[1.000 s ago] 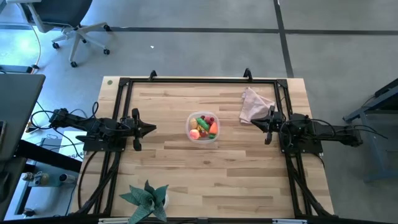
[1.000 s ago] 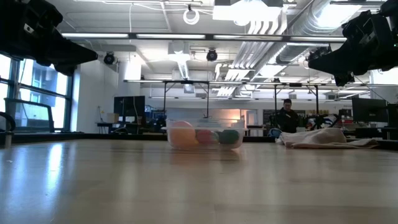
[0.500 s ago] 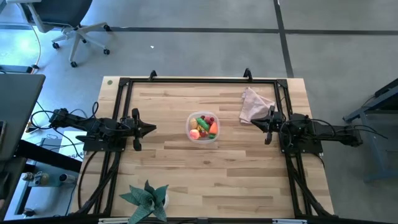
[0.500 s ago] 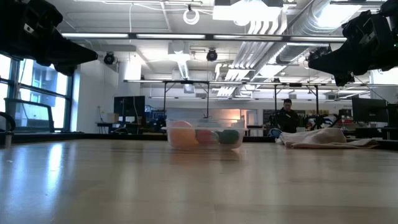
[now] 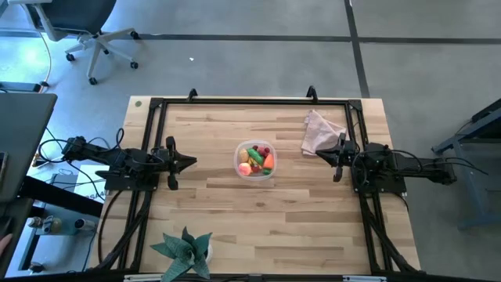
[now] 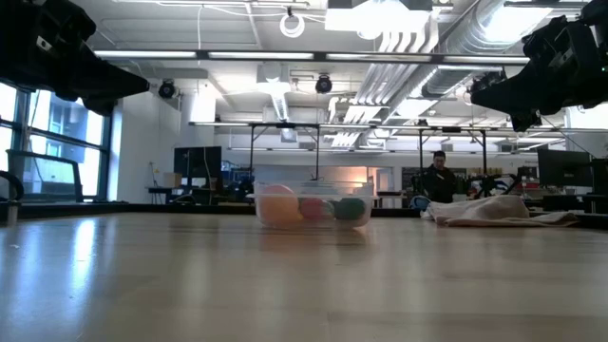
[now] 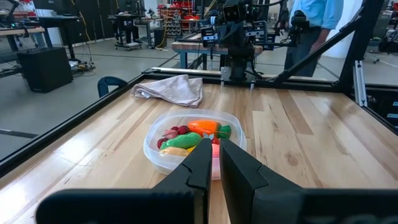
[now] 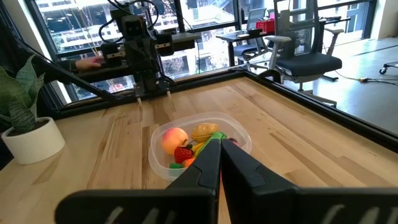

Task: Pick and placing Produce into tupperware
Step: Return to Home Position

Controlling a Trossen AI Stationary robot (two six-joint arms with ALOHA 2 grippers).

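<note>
Tupperware (image 5: 238, 161) at table (image 5: 258, 223) centre, produce (image 5: 256, 159) inside. Left gripper (image 5: 192, 163) at its 9 o'clock, well apart, clenched, empty. Right gripper (image 5: 317, 153) at 3 o'clock, clenched, empty. Cloth (image 5: 321, 131) at 2 o'clock, beside right gripper. Plant (image 5: 184, 251) at 7 o'clock.

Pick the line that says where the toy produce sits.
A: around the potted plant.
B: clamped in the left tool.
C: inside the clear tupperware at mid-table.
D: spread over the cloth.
C: the produce lies bunched inside the tupperware, while the left tool and the right tool sit shut and empty at the table's sides.
</note>
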